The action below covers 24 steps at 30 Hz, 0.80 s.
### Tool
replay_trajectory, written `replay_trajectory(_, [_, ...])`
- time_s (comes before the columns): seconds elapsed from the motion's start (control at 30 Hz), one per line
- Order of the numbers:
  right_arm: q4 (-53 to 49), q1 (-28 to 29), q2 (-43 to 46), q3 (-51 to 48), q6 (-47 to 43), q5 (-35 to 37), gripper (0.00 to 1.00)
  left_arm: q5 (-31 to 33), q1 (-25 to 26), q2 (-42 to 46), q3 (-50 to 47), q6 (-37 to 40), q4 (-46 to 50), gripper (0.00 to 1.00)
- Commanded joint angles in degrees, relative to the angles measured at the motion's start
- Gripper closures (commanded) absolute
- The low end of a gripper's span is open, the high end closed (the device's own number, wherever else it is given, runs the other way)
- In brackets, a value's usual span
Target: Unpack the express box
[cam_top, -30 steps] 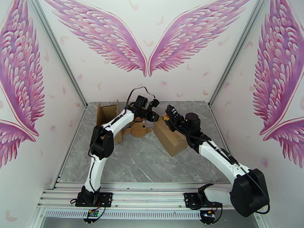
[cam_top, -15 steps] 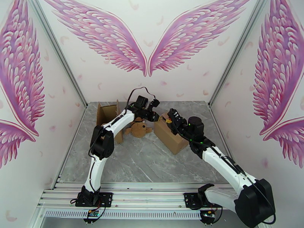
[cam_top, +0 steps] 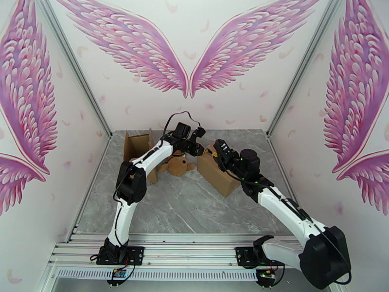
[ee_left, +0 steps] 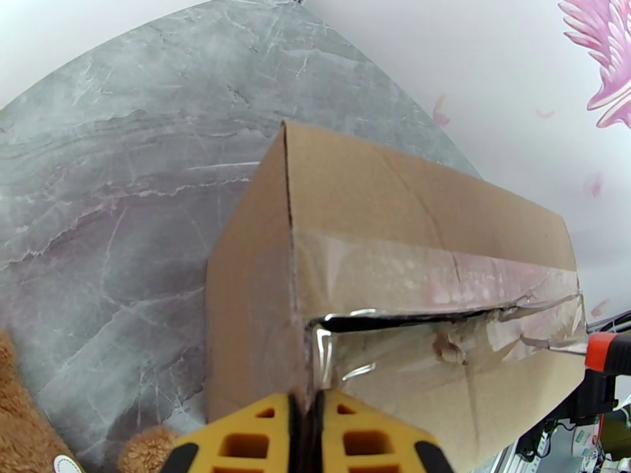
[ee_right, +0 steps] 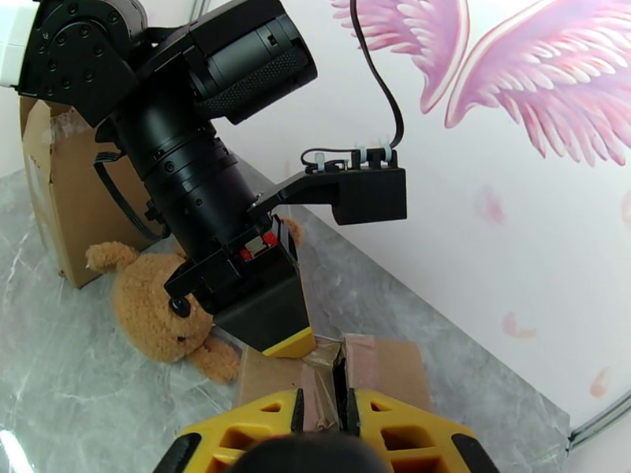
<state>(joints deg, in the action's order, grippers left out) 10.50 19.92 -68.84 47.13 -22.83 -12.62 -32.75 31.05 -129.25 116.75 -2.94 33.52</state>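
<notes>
The express box (cam_top: 221,176) is a brown carton lying at the table's middle back; clear tape (ee_left: 410,277) over its top seam is split open. My left gripper (ee_left: 306,423) presses against the box's near corner, its yellow fingers shut with the loose tape end running down between them. My right gripper (ee_right: 323,411) holds a red-and-black cutting tool to the taped top edge of the box (ee_right: 394,364), right beside the left gripper's yellow tip (ee_right: 288,344). In the top view the left gripper (cam_top: 204,151) and right gripper (cam_top: 218,151) meet at the box's far left end.
A brown teddy bear (cam_top: 179,165) lies on the grey table just left of the box, under the left arm. An opened carton (cam_top: 138,144) stands further left near the back. The table's near half (cam_top: 185,210) is bare marble.
The left fingers have closed a little tighter. The right arm's wrist has shifted slightly. The box and bear stay put.
</notes>
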Motion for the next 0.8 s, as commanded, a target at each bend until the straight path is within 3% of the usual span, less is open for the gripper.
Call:
replay_trajectory(0.0, [3.6, 0.0, -1.1, 2.1, -1.3, 1.2, 1.0, 4.1, 0.5, -2.9, -1.5, 1.7, 9.0, 0.9])
replay_trajectory(0.33, [5.8, 0.1, 0.6, 3.5, -2.1, -0.5, 1.0, 4.2, 0.6, -2.8, -1.6, 2.1, 9.1, 0.9])
replay_trajectory(0.77, [6.7, -0.6, -5.5, 3.9, -2.4, -1.3, 1.0, 4.4, 1.0, -2.8, -1.9, 2.2, 9.4, 0.91])
